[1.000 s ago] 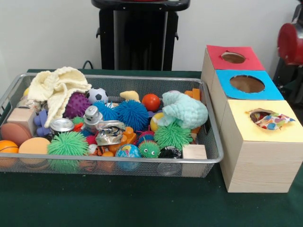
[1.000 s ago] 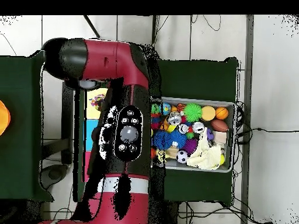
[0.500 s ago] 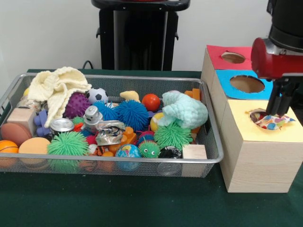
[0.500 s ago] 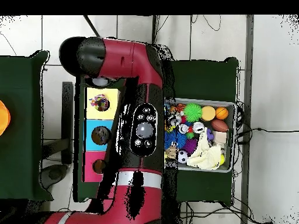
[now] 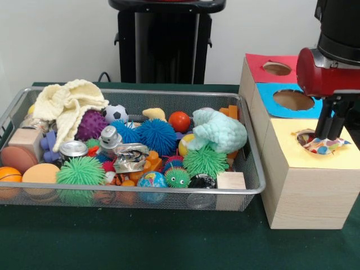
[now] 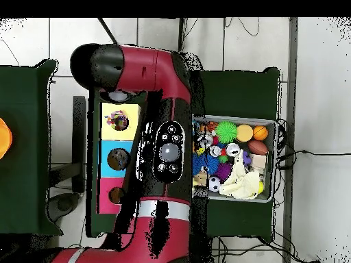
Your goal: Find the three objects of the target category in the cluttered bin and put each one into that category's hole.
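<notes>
The wire mesh bin [image 5: 247, 188] holds many toys, and it also shows in the overhead view [image 6: 275, 157]. A white polka-dot cloth [image 5: 323, 144] sits bunched in the round hole [image 5: 306, 136] of the yellow-topped box [image 5: 304, 185], partly spilling over its rim. It shows in the overhead view too [image 6: 115, 121]. My gripper [image 5: 328, 134] hangs just above this cloth and the hole. A cream knitted cloth [image 5: 67, 104] and a mint knitted cloth [image 5: 219, 130] lie in the bin.
The blue-topped box [image 5: 292, 101] and the red-topped box [image 5: 277, 68] stand behind the yellow one. Spiky rubber balls [image 5: 156, 135], a small soccer ball [image 5: 115, 113], a crushed can [image 5: 129, 157] and wooden blocks [image 5: 230, 181] fill the bin. The black pedestal [image 5: 166, 42] stands behind.
One second ago only a red part of the arm showed at the front view's right edge. The arm swung in over the yellow box, and in the last half second it shifted slightly left.
</notes>
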Motion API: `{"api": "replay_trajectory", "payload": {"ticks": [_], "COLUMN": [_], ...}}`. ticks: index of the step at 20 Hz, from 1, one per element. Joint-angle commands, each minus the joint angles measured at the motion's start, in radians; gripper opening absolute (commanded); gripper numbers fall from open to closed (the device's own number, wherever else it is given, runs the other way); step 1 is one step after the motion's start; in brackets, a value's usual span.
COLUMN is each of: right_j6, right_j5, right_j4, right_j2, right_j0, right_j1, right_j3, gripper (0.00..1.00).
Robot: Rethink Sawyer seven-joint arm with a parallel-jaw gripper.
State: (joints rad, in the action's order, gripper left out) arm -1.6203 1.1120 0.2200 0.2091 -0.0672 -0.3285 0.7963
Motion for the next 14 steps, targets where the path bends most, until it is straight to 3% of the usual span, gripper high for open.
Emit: {"api": "replay_trajectory", "payload": {"ticks": [1, 6, 14], "right_j6": [-0.067, -0.075, -0.063], "right_j5": [0.046, 0.061, 0.052], "right_j4": [-0.033, -0.032, -0.04], "right_j2": [-0.072, -0.068, -0.075], "right_j0": [-0.005, -0.012, -0.004], "right_j1": [-0.004, -0.007, 0.052], "right_j3": [0.018, 0.003, -0.061], "gripper": [0.0, 0.0, 0.0]}}
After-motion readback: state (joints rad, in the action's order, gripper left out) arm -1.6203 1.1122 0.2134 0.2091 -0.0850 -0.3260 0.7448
